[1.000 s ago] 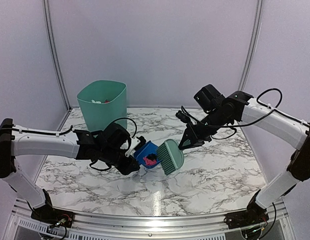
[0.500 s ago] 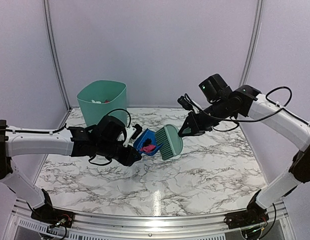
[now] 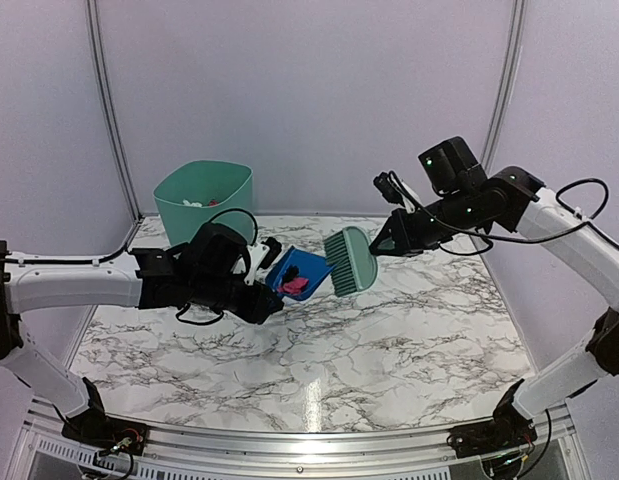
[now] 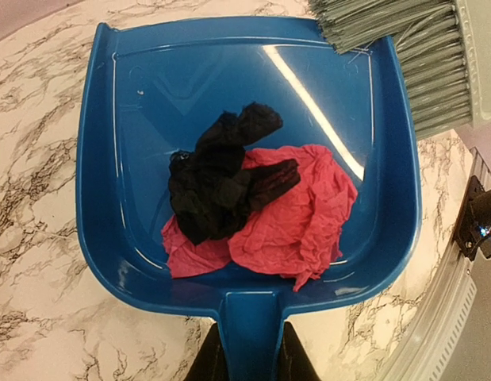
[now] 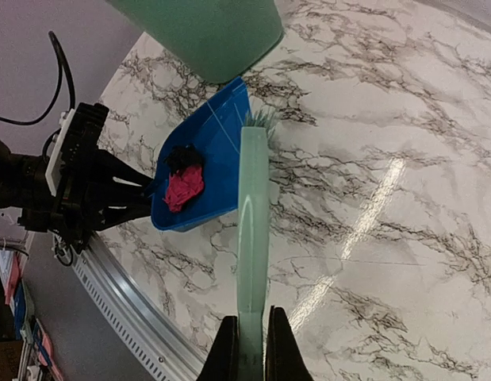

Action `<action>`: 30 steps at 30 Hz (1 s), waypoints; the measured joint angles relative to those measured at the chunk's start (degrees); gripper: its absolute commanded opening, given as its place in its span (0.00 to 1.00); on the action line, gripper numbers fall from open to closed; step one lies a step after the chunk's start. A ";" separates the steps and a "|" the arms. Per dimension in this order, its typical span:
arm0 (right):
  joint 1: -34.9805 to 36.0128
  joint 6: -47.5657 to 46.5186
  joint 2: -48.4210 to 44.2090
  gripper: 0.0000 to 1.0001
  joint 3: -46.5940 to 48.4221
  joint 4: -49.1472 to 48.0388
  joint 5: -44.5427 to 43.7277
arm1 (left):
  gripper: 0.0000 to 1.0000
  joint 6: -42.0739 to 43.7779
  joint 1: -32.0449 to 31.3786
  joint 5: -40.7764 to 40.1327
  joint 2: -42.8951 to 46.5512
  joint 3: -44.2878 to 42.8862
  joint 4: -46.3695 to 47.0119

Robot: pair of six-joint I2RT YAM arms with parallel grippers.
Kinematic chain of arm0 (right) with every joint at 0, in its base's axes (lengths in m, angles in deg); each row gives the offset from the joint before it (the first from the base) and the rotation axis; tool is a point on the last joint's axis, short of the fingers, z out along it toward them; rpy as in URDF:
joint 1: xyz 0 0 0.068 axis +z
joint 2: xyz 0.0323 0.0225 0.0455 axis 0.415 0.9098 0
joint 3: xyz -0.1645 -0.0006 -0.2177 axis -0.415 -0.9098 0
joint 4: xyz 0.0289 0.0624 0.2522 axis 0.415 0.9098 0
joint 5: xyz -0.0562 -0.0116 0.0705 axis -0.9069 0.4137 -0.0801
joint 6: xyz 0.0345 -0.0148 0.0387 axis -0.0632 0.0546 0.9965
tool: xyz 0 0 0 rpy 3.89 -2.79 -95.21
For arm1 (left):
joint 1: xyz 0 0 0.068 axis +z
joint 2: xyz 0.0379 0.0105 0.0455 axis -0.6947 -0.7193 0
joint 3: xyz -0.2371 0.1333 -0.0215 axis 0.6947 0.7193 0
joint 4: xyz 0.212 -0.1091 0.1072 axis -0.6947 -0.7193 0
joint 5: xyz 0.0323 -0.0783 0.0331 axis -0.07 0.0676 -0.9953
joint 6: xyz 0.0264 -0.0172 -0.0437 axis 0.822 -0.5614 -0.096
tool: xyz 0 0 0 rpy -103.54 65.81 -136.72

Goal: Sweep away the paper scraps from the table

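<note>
1. Metal rail (image 3: 309,440): runs along the near edge of the table (image 3: 409,350), a white marble-pattern top with grey veins.

2. Left gripper (image 4: 249,359): both fingers are clamped on the handle of the blue dustpan (image 4: 118,159), one on each side. In the top view, the arm reaches in from the left and the pan appears to be held above the tabletop, left of centre. Its open lip points toward the brush.

3. Paper scraps (image 4: 297,226): a crumpled pink-red piece lies in the back of the pan near the handle. A black piece (image 4: 221,186) rests on top of it, touching it. No loose scraps can be made out on the marble.

4. Mint-green hand brush (image 3: 351,260): the bristles overlap the far right corner of the pan's lip. Whether they are in contact cannot be confirmed.

5. Right gripper (image 5: 251,349): the fingers are closed on the brush handle, which passes between them.

6. Mint-green waste bin (image 3: 203,215): stands upright at the far left of the table, behind the left arm, with white and reddish bits inside.
</note>
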 measured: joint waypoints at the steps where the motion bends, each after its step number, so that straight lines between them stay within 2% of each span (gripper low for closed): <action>1: -0.09 0.17 -0.31 0.00 0.00 -0.35 -0.81 | 0.00 -0.07 0.13 -0.35 0.04 -0.79 -0.61; 11: -3.32 3.89 -8.33 0.00 0.31 -3.48 -16.26 | 0.00 -0.92 4.98 -1.36 1.86 -14.88 -8.15; 18: -3.58 7.48 -8.72 0.00 -2.43 -6.21 -19.37 | 0.00 -3.80 14.64 1.51 0.98 -28.09 -13.38; 24: -3.58 9.75 -7.32 0.00 -4.44 -8.70 -18.88 | 0.00 -11.52 24.98 6.80 -2.49 -37.83 -13.33; 30: -3.58 10.45 -6.25 0.00 -5.20 -13.53 -18.84 | 0.00 -24.28 32.63 13.38 -5.01 -36.94 -11.98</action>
